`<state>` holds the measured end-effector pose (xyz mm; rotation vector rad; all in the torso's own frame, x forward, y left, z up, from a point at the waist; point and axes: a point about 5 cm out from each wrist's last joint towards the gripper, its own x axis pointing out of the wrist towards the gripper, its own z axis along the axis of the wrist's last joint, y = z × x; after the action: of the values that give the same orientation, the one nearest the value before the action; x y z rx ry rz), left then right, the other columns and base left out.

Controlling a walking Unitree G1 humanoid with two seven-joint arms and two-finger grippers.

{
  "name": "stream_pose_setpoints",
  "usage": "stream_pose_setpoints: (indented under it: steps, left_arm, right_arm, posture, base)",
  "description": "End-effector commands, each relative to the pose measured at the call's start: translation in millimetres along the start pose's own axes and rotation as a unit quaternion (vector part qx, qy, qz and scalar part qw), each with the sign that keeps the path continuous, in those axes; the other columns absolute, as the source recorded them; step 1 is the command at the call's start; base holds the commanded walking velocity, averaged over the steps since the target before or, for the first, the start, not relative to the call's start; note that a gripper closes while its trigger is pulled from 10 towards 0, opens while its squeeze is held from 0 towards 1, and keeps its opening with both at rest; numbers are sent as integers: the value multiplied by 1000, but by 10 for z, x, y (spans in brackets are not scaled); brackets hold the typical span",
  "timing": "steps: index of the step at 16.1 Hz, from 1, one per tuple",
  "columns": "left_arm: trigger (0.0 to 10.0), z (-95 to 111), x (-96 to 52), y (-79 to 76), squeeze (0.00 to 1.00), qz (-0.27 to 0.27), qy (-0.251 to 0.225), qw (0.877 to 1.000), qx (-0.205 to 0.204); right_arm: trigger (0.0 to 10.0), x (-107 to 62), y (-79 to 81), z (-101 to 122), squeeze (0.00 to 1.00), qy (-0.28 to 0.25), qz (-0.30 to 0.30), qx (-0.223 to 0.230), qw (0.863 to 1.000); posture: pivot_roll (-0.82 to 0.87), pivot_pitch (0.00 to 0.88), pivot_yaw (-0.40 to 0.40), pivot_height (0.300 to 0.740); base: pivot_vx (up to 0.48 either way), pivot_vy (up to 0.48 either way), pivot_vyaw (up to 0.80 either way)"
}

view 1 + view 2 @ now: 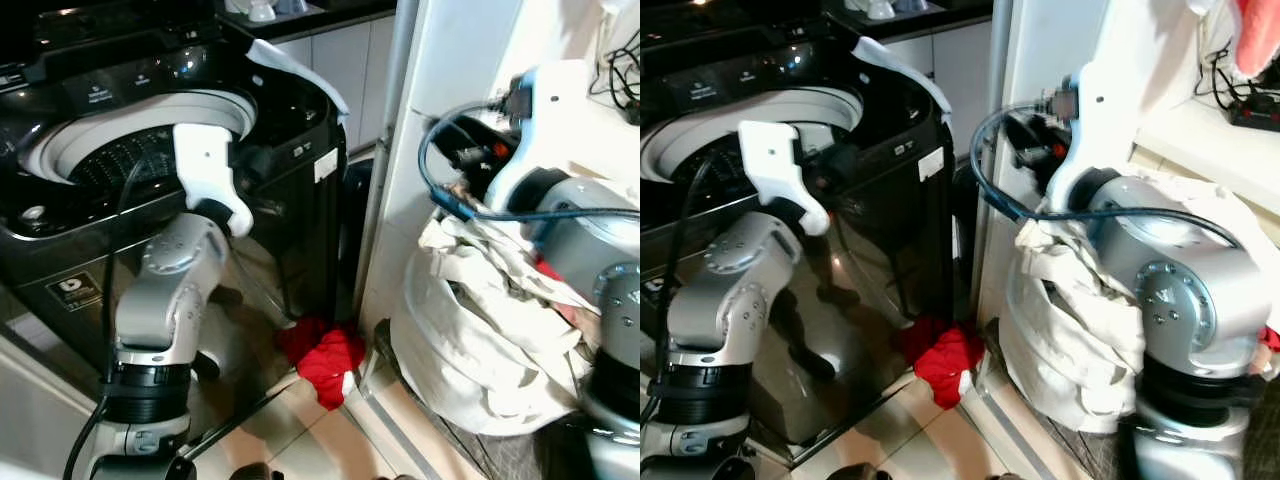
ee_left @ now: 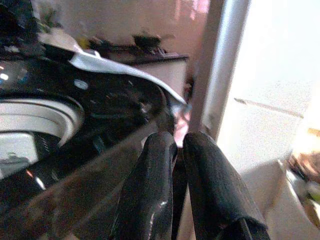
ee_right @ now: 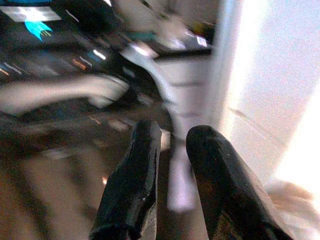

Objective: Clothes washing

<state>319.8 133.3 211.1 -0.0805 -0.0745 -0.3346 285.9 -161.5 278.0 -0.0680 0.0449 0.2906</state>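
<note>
The left gripper was raised at the front edge of the top-loading washing machine, its two black fingers pressed nearly together with nothing between them. From its wrist view the machine's glossy black top and the white rim of the drum lay just beyond the fingertips, with a white cloth draped over the far corner of the machine. The head views added what that camera missed: the open drum sat just behind the left arm, and a red garment lay crumpled on the floor below and to the gripper's right, at the foot of the machine beside a white door frame.

The right gripper was held in the air with a narrow gap between its fingers, empty; its blurred wrist view looked toward the same machine and cloth. In the head views a bundle of white laundry bulged under the right arm, touching it, well apart from the left gripper and nearer than the red garment to the right one. A blue cable looped over the bundle.
</note>
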Motion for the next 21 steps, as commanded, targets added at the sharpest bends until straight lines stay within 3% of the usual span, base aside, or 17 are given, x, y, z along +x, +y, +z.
stream_pose_setpoints:
  steps: [1,2,5,8,9,10,13,14,15,16,17,18,19,21]
  left_arm:
    - [10000,-18,-22,-68,0,-28,12,999,12]
    - [10000,-35,-36,-108,0,-47,19,999,16]
    - [10000,-22,-141,-367,0,-177,13,984,-4]
    - [10000,-110,-128,-299,0,-133,35,990,-5]
    - [10000,-144,-148,-309,0,-142,45,989,-3]
    - [10000,-130,-211,-398,0,-195,45,980,-9]
    - [10000,-87,-341,-553,0,-290,35,956,-18]
    - [10000,-77,-372,-578,0,-308,32,951,-18]
    - [10000,-84,-326,-542,0,-273,28,961,-2]
    - [10000,-74,-280,-501,0,-246,20,969,0]
    - [10000,-68,-138,-349,0,-155,10,988,6]
    - [10000,-79,-30,-197,0,-69,15,997,8]
    - [10000,-65,-3,-141,0,-39,3,999,13]
    - [10000,-59,-33,-115,0,-42,-6,999,21]
  right_arm:
    - [10000,-4,-99,-52,0,16,-32,-13,999]
    - [10000,-10,-175,-69,1000,29,-48,-21,998]
    - [10000,-145,-514,-103,1000,122,-83,-74,986]
    - [10000,-268,-730,-320,1000,198,-130,-61,970]
    - [10000,-285,-754,-425,1000,212,-139,-48,966]
    - [10000,-303,-779,-515,1000,233,-149,-59,959]
    - [10000,-340,-938,-615,1000,266,-189,-104,940]
    - [10000,-334,-952,-601,1000,262,-194,-104,940]
    - [10000,-265,-881,-501,1000,216,-179,-95,955]
    - [10000,-219,-831,-419,847,177,-172,-91,965]
    - [10000,-131,-709,-240,0,83,-179,-94,976]
    - [10000,-87,-582,-200,0,35,-186,-91,978]
    - [10000,-67,-500,-229,0,20,-179,-99,979]
    - [10000,-54,-303,-293,0,-5,-144,-62,988]
  posture:
    - [-50,0,37,740]
    - [-52,0,40,740]
    - [-56,0,36,740]
    - [-60,0,33,740]
    - [-61,0,29,740]
    - [-61,0,29,740]
    - [-58,0,29,740]
    - [-57,0,27,740]
    - [-57,0,28,740]
    - [-57,0,27,740]
    - [-59,0,27,740]
    - [-61,0,27,740]
    - [-59,0,27,740]
    - [-58,0,27,740]
  base:
    - [0,0,0]
    - [0,0,0]
    - [0,0,0]
    - [0,0,0]
    - [0,0,0]
    - [0,0,0]
    - [0,0,0]
    - [0,0,0]
    - [0,0,0]
    - [0,0,0]
    - [0,0,0]
    - [0,0,0]
    - [0,0,0]
    - [142,0,-256]
